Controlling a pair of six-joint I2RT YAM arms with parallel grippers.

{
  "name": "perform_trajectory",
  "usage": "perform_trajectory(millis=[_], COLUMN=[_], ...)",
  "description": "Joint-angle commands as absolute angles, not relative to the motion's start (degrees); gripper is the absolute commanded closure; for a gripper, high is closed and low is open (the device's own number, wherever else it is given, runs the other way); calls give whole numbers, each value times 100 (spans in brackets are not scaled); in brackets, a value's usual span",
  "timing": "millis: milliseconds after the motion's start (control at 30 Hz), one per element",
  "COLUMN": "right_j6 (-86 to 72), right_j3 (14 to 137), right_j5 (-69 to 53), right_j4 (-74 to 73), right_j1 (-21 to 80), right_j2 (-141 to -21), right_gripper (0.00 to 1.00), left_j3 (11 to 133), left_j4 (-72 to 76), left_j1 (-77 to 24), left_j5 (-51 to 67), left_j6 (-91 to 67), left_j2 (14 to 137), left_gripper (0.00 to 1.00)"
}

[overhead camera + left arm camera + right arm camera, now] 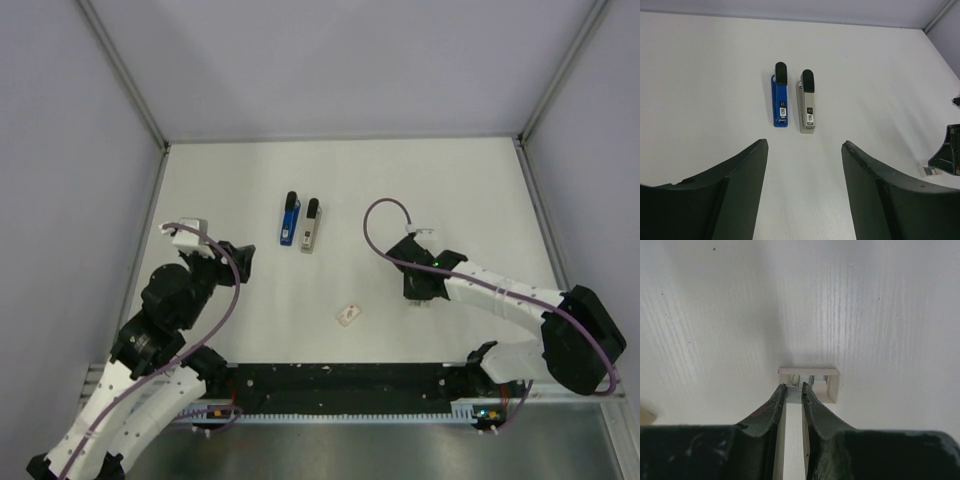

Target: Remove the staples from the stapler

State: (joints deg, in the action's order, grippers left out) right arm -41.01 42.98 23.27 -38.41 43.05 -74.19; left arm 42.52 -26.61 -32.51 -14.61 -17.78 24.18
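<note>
A blue stapler (289,219) and a grey stapler (310,224) lie side by side, closed, at mid-table; both show in the left wrist view, the blue stapler (780,95) left of the grey stapler (807,101). My left gripper (240,262) is open and empty, its fingers (747,170) well short of them. My right gripper (420,293) points down at the table to the right of the staplers. In the right wrist view it (794,387) is shut on a metal staple strip (794,394) at the mouth of a small white box (810,372).
A small white piece with a red mark (349,315) lies on the table between the arms, in front of the staplers. White walls with metal posts enclose the table on three sides. A black rail (340,380) runs along the near edge.
</note>
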Motion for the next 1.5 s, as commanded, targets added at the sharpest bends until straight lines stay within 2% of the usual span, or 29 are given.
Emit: perform_trajectory(millis=[0,867,1367,1467], right_j6=[-3990,-4148,-4149,-4131], right_j3=[4140,3683,3674,3718], right_j5=[2391,2022,2127,2136], right_j4=[-3648,-3507,-3410,-3410], right_j1=[4017,3832,3832,3832], right_j2=[-7198,-6979,-7022,-7005], right_gripper=[86,86,79,73], left_j3=[4315,4307,4307,4298], left_j4=[-2443,-2391,-2356,-2364], left_j1=[-3191,-3015,-2900,-2883], left_j5=[-1485,-1266,-1151,-1108], left_j6=[-1714,-1740,-1749,-1758], left_j2=[2514,2566,2628,2637], left_gripper=[34,33,33,33])
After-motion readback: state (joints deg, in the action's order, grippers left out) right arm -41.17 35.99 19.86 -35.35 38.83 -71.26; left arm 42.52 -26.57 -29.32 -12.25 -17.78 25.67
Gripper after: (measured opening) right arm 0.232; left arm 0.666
